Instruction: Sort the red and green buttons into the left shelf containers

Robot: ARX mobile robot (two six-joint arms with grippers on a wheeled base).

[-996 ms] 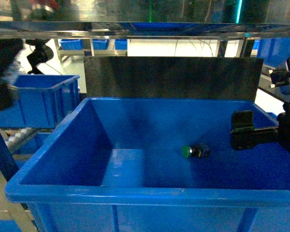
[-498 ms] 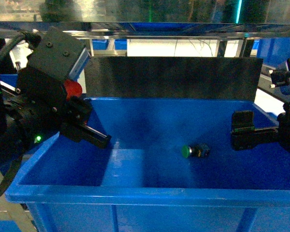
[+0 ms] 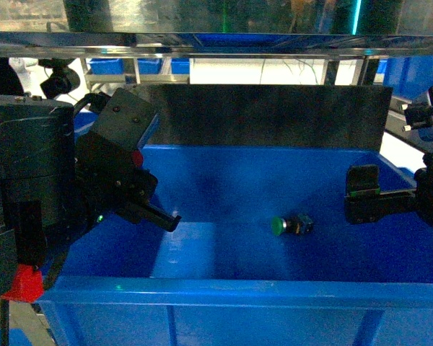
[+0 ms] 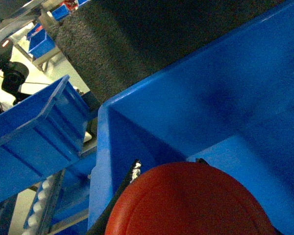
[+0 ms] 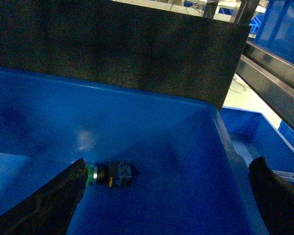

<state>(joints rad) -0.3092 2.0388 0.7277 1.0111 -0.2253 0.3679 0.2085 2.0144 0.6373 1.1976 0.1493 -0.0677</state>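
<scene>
My left gripper (image 3: 155,213) sits over the left part of the big blue bin (image 3: 224,292), jaws closed on the red button (image 4: 191,203); in the left wrist view its wide red cap fills the bottom of the frame, with dark finger edges showing just beside it, and in the head view only a small red patch shows between the gripper body and the fingers. Cap reads as smooth, matte, broad and slightly domed; the body under it is hidden, so I cannot describe it. My right gripper (image 3: 364,193) hangs over the right side of the same bin, spread wide and holding nothing: in the right wrist view the two dark fingers stand far apart at the frame edges with the green button in view between them. The green button (image 3: 291,225) lies on its side on the bin floor, right of centre, green round cap pointing left, dark blocky body behind it with a small yellowish mark, touching nothing else. Progress, my judgement: neither button appears sorted yet. The red one is in hand but not released into any container; the green one is ungrasped, near my right gripper but clearly apart from it. A second blue bin (image 4: 34,142) stands on the shelf to the left, visible in the left wrist view; I cannot see inside it.
</scene>
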